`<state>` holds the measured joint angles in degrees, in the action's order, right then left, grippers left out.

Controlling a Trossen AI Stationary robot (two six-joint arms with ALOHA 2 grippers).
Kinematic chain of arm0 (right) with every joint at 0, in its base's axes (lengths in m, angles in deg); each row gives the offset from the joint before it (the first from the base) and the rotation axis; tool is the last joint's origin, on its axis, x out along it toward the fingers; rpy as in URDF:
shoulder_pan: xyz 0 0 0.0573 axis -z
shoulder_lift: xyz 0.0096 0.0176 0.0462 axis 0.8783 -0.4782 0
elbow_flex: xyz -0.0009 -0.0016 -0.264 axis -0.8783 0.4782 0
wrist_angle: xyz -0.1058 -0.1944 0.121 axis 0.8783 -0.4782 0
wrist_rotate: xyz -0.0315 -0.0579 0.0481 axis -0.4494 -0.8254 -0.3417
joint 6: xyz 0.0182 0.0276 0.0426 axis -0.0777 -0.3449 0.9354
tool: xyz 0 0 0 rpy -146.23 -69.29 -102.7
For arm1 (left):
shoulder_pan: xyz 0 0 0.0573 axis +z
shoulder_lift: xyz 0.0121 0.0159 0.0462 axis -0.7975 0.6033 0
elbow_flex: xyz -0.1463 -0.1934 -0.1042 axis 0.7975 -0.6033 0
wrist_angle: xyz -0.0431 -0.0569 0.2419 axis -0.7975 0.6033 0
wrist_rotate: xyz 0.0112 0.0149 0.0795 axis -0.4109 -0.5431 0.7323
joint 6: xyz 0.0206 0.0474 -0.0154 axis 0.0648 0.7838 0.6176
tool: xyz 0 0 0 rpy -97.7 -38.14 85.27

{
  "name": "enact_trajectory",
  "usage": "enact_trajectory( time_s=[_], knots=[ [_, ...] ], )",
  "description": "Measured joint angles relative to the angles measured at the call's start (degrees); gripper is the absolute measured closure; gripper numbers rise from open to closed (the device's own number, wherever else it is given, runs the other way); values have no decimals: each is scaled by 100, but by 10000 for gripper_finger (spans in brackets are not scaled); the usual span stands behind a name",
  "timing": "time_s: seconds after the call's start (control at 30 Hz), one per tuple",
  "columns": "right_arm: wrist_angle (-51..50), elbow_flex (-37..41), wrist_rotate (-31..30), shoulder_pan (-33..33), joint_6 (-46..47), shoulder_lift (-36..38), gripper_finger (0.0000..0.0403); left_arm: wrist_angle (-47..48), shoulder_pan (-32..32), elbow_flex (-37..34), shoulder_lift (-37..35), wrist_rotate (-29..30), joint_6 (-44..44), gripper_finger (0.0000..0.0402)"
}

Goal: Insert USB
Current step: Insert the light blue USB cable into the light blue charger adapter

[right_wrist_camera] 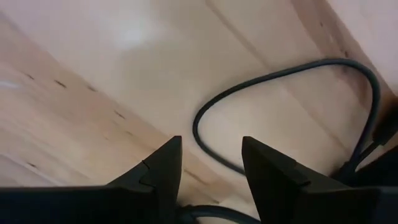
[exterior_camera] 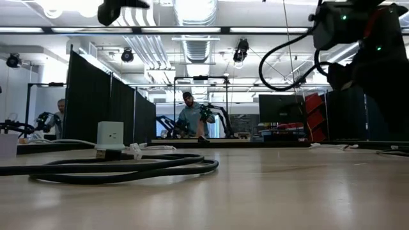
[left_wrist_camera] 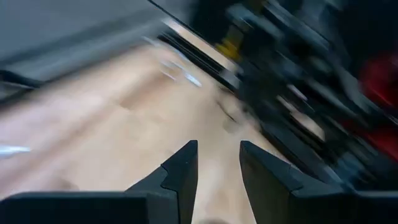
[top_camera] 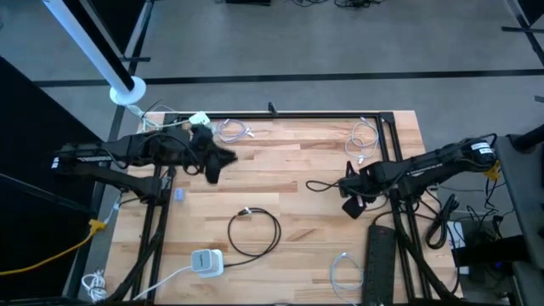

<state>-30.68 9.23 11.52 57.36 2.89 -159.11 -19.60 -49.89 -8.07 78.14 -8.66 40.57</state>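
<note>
Arms raised over table [top_camera: 297,161], L & R apart.

cable coil [top_camera: 255,231] beside charger [top_camera: 205,262]

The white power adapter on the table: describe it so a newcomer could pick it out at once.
Start from the wooden table in the high view and go to its near edge, left of centre. There, just left of the black cable coil, lies the white power adapter, a small boxy block trailing a white cord. The other white things nearby are only thin loose cables.
</note>
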Motion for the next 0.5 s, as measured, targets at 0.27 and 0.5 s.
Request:
enact_trajectory(
  time_s=[0.27, 0.5],
  knots=[
    [42, 5, 1, 415, -525, 2, 233, -11, 1313, 0, 152, -891, -258, 290],
    [50, 5, -61, 604, -879, 8, 216, 28, 1999, 8, 495, -2152, 154, 296]
  ],
)
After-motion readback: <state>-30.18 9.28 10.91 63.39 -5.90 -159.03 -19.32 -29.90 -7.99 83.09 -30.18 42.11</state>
